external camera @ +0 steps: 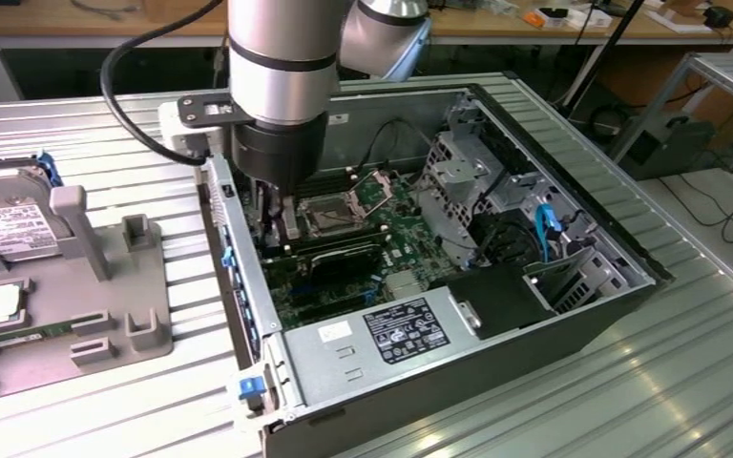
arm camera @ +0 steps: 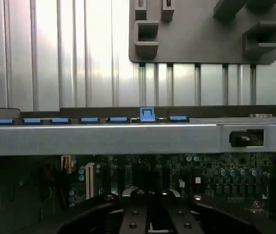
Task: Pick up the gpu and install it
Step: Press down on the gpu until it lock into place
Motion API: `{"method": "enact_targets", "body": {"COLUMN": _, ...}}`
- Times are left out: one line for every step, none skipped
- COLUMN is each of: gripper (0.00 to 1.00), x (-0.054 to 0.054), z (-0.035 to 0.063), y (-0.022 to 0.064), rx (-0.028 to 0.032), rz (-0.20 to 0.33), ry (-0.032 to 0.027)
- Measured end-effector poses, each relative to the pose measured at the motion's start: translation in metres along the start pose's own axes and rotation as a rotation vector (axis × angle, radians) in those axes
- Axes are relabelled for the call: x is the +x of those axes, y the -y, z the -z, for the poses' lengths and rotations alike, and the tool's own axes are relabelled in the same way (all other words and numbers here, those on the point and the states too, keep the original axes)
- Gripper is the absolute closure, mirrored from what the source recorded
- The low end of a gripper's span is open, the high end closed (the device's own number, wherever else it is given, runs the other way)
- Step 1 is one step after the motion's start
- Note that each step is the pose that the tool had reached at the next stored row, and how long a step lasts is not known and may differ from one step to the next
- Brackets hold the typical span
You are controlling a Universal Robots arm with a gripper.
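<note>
Gripper (external camera: 268, 221) hangs vertical inside the computer case (external camera: 571, 315), fully closed over the motherboard (external camera: 341, 267).

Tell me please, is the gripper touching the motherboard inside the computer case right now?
Cannot tell. In the exterior view the gripper reaches down into the computer case over the motherboard, but its tips are hidden, so neither contact nor gap shows plainly.

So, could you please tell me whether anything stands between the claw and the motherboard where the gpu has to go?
Nothing visible does. The claw is shut, low inside the open case, just above the motherboard and beside the blue-clipped wall. Whether the gpu sits in it, I cannot tell.
</note>
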State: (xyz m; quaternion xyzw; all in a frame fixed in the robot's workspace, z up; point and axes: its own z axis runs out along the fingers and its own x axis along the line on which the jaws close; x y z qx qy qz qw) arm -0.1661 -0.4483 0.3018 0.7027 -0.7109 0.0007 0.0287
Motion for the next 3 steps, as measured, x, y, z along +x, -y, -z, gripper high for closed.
{"method": "enact_targets", "body": {"gripper": 0.89, "x": -0.0001, "z": 0.0002, "y": 0.01, "rx": 0.0, "rz": 0.0, "ry": 0.0001}}
{"method": "enact_targets", "body": {"gripper": 0.89, "x": -0.0001, "z": 0.0003, "y": 0.01, "rx": 0.0, "rz": 0.0, "ry": 0.0}}
{"method": "enact_targets", "body": {"gripper": 0.89, "x": -0.0001, "z": 0.0002, "y": 0.01, "rx": 0.0, "rz": 0.0, "ry": 0.0001}}
